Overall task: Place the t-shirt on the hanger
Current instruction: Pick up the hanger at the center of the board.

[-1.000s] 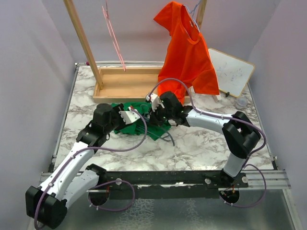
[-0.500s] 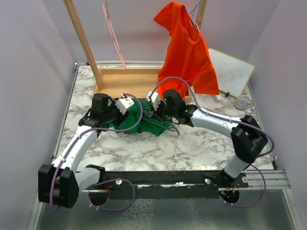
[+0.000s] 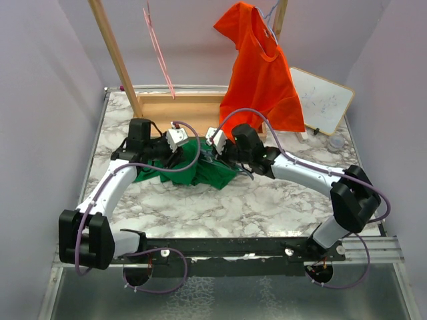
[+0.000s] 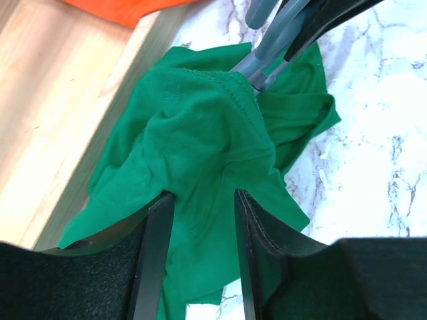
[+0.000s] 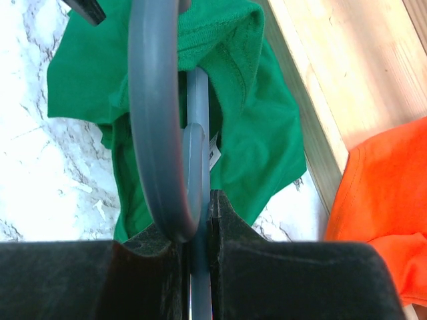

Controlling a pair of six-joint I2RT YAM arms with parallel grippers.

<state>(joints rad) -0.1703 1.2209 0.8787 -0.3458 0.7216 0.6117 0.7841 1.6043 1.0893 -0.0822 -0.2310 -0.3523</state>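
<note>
The green t-shirt point(image 3: 190, 172) lies crumpled on the marble table, in front of the wooden tray. My left gripper point(image 3: 185, 148) is at its upper left part. In the left wrist view its jaws point(image 4: 200, 200) stand a little apart with a fold of the t-shirt point(image 4: 193, 140) between them. My right gripper point(image 5: 197, 200) is shut on the stem of the blue-grey hanger point(image 5: 157, 100), whose arm goes into the shirt by the white neck label point(image 5: 215, 152). The hanger also shows in the left wrist view point(image 4: 267, 47). The right gripper point(image 3: 209, 153) meets the left over the shirt.
A wooden tray point(image 3: 177, 110) stands just behind the shirt. An orange-red t-shirt point(image 3: 260, 73) hangs at the back right, and a pink wire hanger point(image 3: 157, 47) at the back left beside a slanted wooden post point(image 3: 117, 57). A whiteboard point(image 3: 323, 99) leans at the far right.
Both grippers have moved away from me toward the tray. The left gripper has shifted slightly right and the green shirt is still bunched in about the same place.
</note>
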